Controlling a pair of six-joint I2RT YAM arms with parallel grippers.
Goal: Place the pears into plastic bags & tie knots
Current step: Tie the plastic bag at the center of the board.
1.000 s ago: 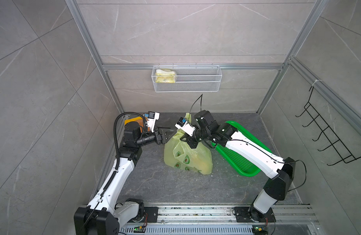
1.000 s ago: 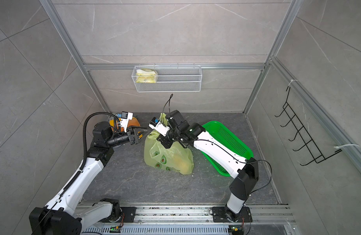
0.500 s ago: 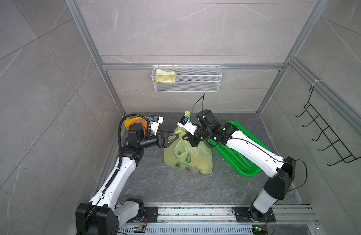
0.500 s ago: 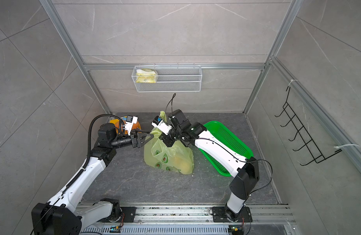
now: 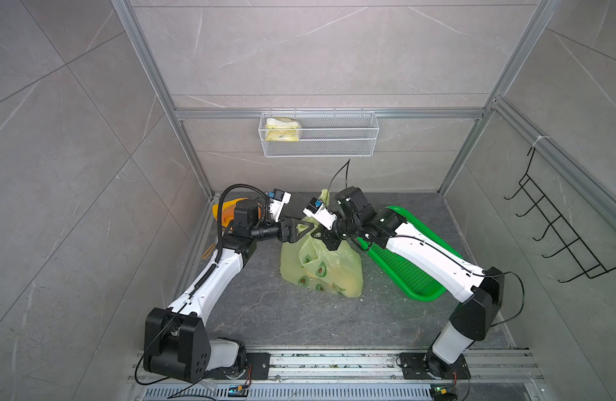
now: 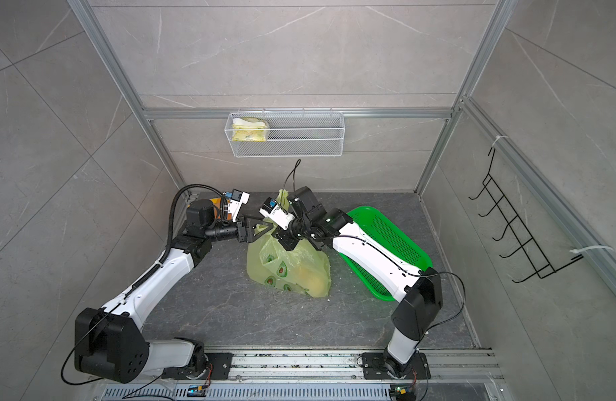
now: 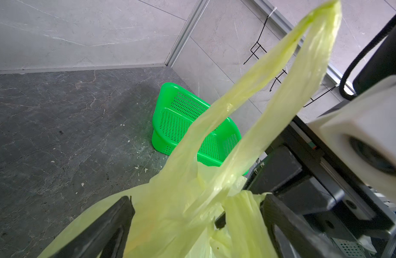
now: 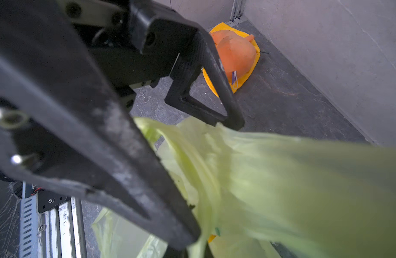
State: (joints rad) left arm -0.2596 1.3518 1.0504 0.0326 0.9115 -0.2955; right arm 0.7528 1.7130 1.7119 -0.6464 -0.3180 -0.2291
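Dark grey stone-look floor (image 5: 264, 312), grey tiled walls. Left gripper (image 7: 195, 201): jaws spread wide, bag film lying between them near handle base. Right gripper (image 5: 329, 239): jaws pressed together, pinching plastic bag (image 5: 320, 274) at neck. One handle loop (image 7: 308, 67) stands upright. Bag sits on floor between arms, just beside green basket (image 5: 414, 274). Pears (image 6: 310, 277) show only as dim yellowish lump through film. Avocado prints (image 5: 321, 269) clear; lettering too small to read.

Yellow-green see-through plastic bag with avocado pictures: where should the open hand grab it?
Pinch the tall handle loop low down, where its strips join the yellow-green avocado-print plastic bag. The loop stands upright and that base sits between the open left hand's fingers, so closing level from the left arm's side looks best. The shut right hand holds the bag's top.
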